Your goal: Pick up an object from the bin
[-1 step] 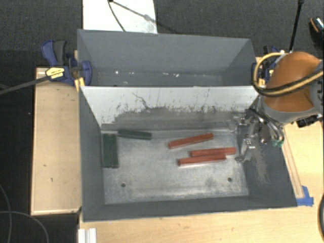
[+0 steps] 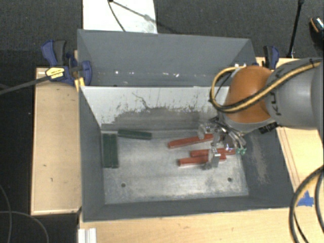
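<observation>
Camera view, from above and a little to one side: the grey metal bin has only a handful of loose pieces on its scuffed floor. The arm comes in from the right, with its rounded orange cover and a loop of yellow-and-black cable hanging over the bin's right half. Below the cover, the gripper is down among a small cluster of red bars at the right of the floor.

The upper red bar lies slanted, its right end running under the gripper. A lower red bar lies nearly level just in front of it. A third red piece shows between them, partly hidden by the metal of the gripper. From here I cannot tell whether the jaws are apart or together, nor whether any bar sits between them.

Well apart, at the left of the floor, lie two dark green bars. One lies flat along the foot of the back wall. The other runs front to back beside the left wall.
</observation>
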`<state>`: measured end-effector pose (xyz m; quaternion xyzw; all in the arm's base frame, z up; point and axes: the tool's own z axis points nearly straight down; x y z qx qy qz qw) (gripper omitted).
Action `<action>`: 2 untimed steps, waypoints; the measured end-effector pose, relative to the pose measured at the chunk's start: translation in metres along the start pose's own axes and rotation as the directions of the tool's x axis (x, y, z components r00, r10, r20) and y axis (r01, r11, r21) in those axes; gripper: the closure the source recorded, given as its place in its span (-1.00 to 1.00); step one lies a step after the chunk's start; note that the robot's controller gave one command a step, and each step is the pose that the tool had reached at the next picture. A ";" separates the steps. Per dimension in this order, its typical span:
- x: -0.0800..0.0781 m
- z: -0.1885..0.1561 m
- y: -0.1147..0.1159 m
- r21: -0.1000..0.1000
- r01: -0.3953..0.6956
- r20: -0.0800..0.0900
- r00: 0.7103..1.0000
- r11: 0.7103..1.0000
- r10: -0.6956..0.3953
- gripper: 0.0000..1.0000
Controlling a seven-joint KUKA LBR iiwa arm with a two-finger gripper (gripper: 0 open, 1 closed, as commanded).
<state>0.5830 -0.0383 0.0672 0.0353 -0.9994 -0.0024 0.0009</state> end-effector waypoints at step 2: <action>-0.002 -0.138 0.033 0.006 0.040 0.013 0.999 0.999 -0.040 1.00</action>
